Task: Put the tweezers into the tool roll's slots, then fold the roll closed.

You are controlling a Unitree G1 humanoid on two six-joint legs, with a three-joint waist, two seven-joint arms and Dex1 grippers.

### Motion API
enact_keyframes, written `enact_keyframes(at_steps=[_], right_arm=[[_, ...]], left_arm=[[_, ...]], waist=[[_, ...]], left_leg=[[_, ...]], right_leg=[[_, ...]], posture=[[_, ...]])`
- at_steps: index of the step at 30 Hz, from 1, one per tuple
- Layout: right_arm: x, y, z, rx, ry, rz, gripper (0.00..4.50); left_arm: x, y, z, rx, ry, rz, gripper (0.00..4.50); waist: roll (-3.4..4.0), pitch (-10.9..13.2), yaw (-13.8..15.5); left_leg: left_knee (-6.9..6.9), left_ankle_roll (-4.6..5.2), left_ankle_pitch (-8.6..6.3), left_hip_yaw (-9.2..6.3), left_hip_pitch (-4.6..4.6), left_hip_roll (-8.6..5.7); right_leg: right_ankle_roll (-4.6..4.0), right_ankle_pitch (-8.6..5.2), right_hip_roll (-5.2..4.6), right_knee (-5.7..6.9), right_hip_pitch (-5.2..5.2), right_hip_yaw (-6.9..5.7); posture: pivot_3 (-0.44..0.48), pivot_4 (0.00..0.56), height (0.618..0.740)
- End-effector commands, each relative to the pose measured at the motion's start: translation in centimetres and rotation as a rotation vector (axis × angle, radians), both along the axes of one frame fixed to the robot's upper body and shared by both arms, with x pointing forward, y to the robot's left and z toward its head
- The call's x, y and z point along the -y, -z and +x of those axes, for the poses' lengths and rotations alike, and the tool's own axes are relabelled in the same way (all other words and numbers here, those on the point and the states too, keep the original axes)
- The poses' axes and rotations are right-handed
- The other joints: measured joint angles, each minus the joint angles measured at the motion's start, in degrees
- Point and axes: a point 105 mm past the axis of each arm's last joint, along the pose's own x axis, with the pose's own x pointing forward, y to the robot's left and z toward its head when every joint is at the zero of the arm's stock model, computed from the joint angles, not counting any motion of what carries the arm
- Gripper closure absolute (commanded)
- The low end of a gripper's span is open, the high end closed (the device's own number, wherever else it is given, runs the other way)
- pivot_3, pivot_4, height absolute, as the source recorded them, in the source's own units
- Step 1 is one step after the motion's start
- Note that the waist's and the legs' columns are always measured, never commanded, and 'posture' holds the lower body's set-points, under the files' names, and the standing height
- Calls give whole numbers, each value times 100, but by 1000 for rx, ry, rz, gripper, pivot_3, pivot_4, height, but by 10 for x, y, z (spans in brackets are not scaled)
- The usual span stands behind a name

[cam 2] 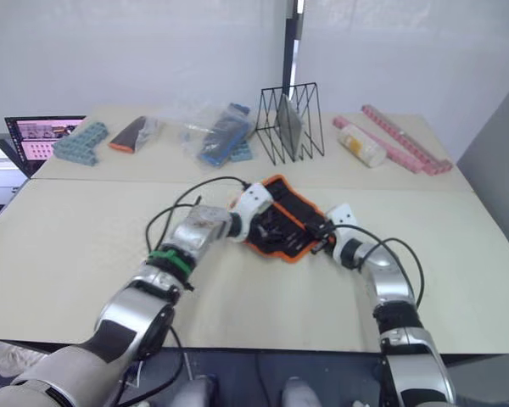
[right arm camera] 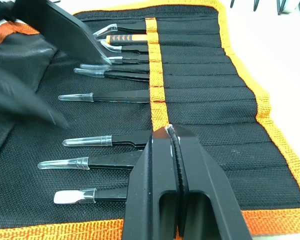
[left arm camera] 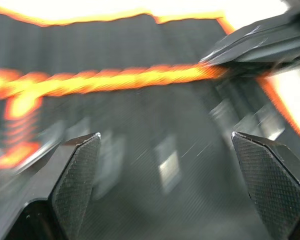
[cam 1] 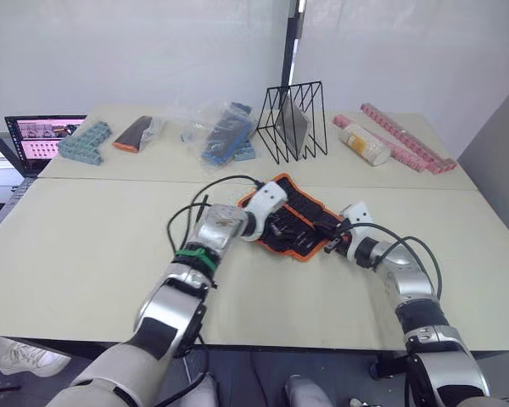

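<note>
Both claws work over the tool roll [cam 1: 299,222]. Left gripper [left arm camera: 170,175] hangs spread wide just above the roll's woven black cloth, its two blunt, cross-hatched rubber pads [left arm camera: 80,180] well apart and holding nothing. Right gripper [right arm camera: 174,150] rests at the roll's edge nearest the robot's right arm, its smooth black fingers pressed flat together with only a thin seam between them, gripping nothing that can be seen.

Beneath them, the matte beige table [cam 1: 85,254] carries the roll, lying unfolded and flat near the middle: coarse black fabric, a bright orange woven border and an orange strap stitched across rows of narrow slots. Slender black tweezers [right arm camera: 110,97] sit slid into those slots side by side, their tapering points capped in clear plastic sleeves, one ending in a flat pale tip.
</note>
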Motion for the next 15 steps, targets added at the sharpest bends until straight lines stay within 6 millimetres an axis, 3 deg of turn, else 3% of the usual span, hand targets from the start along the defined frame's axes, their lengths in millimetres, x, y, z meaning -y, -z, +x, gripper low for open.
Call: enact_keyframes(at_steps=[1, 4, 8, 11, 15], right_arm=[[8, 29, -6, -104, 17, -46, 4500], [8, 29, -6, -106, 13, -48, 4500], [8, 29, -6, -106, 6, -47, 4500], [9, 29, -6, -105, 1, -44, 4500], [11, 27, -6, -103, -1, -33, 4500]], left_arm=[[-19, -40, -4, 130, -43, -63, 42], [-41, -58, -13, 203, -90, -129, 42], [-90, -68, -33, 271, -190, -151, 42], [-129, -62, -51, 255, -305, -187, 42], [-190, -37, -85, 224, -499, -187, 42]], waist=[[0, 0, 16], [0, 0, 81], [1, 0, 88], [1, -1, 87], [0, -1, 91]], left_leg=[[2, 0, 0, 0, -1, 0], [9, 0, 0, -1, -4, -1], [9, 0, 0, 0, -1, 0], [2, 0, -1, 1, 2, 4], [3, 1, -2, 2, 2, 5]], right_leg=[[0, 0, -1, 0, 0, 0], [0, 0, -2, 0, 1, 0], [-1, 0, -2, 0, 1, 0], [-1, 0, -2, 0, 1, 1], [-1, 1, -4, -3, 0, 0]], posture=[[0, 150, 735], [0, 150, 735], [0, 150, 735], [0, 150, 735], [0, 150, 735]])
